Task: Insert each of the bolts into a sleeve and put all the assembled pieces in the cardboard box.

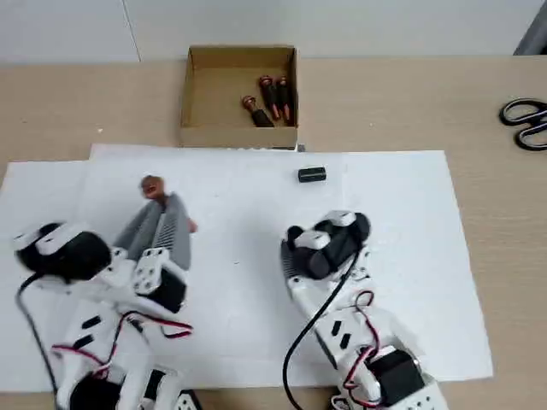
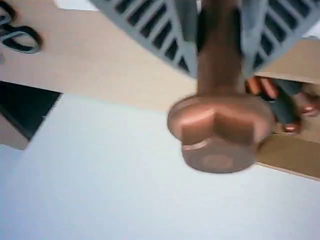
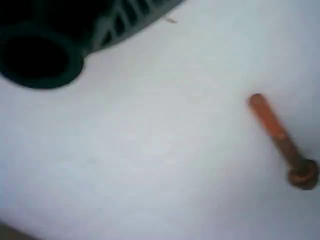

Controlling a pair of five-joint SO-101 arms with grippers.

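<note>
Gripping, left arm point(image 1: 94, 256): at the near left, the left jaws pinch a copper bolt point(image 2: 220, 132) by its shank. Its hex head sticks out past the grey fingers point(image 2: 150, 25), over the white sheet point(image 1: 256, 299).
Cardboard box point(image 1: 195, 94): far, left of centre, open-topped. It sits on the bare counter point(image 1: 85, 102), just beyond the sheet's far edge.
Assembled pieces point(image 1: 269, 102): three bolts in dark sleeves lie close together in the right half of the box.
Spare sleeve point(image 1: 312, 174): black, lying on its side on the sheet, near the box's right corner, between the box and the right arm.
Right arm point(image 1: 329, 243): near, right of centre, wrist bent down over the sheet. The right jaws pinch a black sleeve point(image 3: 37, 57), its open end showing beside a ribbed grey finger point(image 3: 130, 17).
Loose bolt point(image 3: 280, 140): flat on the sheet, well apart from the black sleeve.
Scissors point(image 1: 526, 124): on the counter at the far right, off the sheet.
</note>
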